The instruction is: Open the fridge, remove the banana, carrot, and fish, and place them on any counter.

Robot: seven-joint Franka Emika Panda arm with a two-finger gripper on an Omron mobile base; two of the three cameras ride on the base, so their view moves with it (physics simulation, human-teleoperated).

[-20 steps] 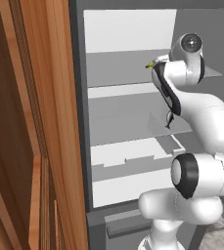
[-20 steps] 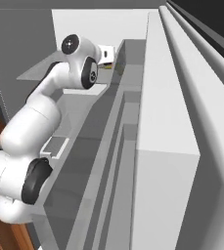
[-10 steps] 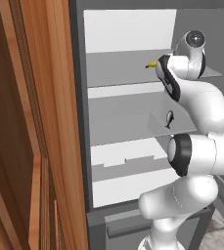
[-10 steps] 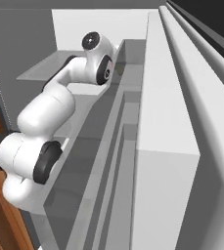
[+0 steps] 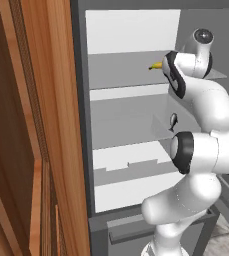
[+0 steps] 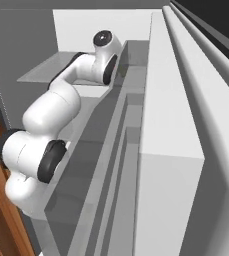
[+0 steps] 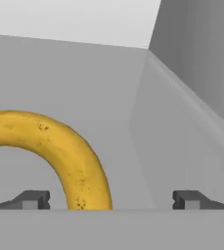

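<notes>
A wooden cabinet (image 5: 31,150) is standing at the far left, its edge touching the open fridge (image 5: 131,30). Inside, grey shelves are dividing the white interior. On the upper shelf (image 5: 121,75) a yellow banana (image 5: 156,65) is lying, its tip poking out just left of the white arm (image 5: 206,100), which is reaching in over that shelf. One shelf lower, a small dark fish (image 5: 173,122) is sitting upright near the arm's elbow. Whether the carrot is anywhere inside cannot be told.

In the hand view, the gripper (image 7: 111,200) is standing spread wide, gripping nothing. The banana (image 7: 59,151) is curving in from the left and down between the fingertips (image 7: 33,199), nearer the left one. To the right, bare shelf is running to the fridge's side wall (image 7: 196,58), leaving open room there.
</notes>
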